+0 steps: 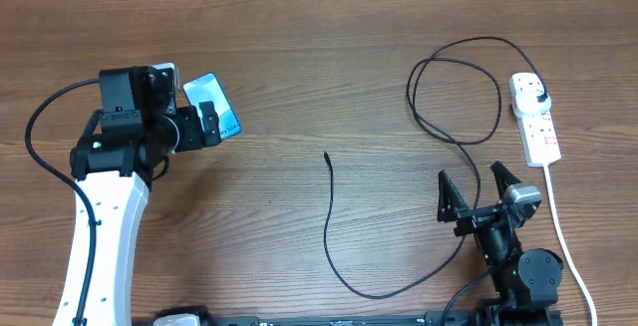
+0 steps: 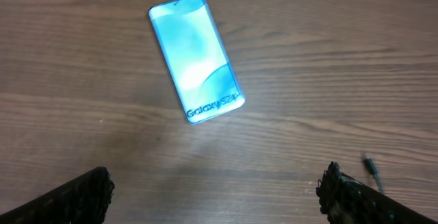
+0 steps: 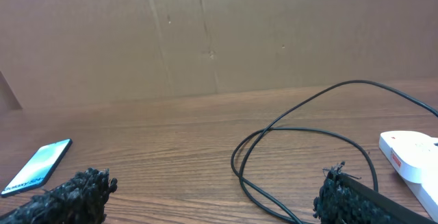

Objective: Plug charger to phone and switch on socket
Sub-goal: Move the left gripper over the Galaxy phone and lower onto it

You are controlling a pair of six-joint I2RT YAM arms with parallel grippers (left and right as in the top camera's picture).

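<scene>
In the overhead view only, the charger (image 1: pixel 330 201) is plugged into the socket (image 1: pixel 538 132); left hand (image 1: pixel 212 125) and right hand (image 1: pixel 471 181) stand open.

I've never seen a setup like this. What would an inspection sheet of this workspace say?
Surface: wooden table.
Job's things: phone, screen up, flat on the left side; charger, connector tip lying free mid-table, not in the phone; power strip on the right, black plug seated in it, switch state unreadable.
Clutter: nothing seen.
Grippers: left gripper open, empty, above the phone; right gripper open, empty, beside the charger's loops.
Cables: charger loops loosely; white cord runs from the power strip to the near edge.
Surroundings: plain brown wall behind the table.
</scene>
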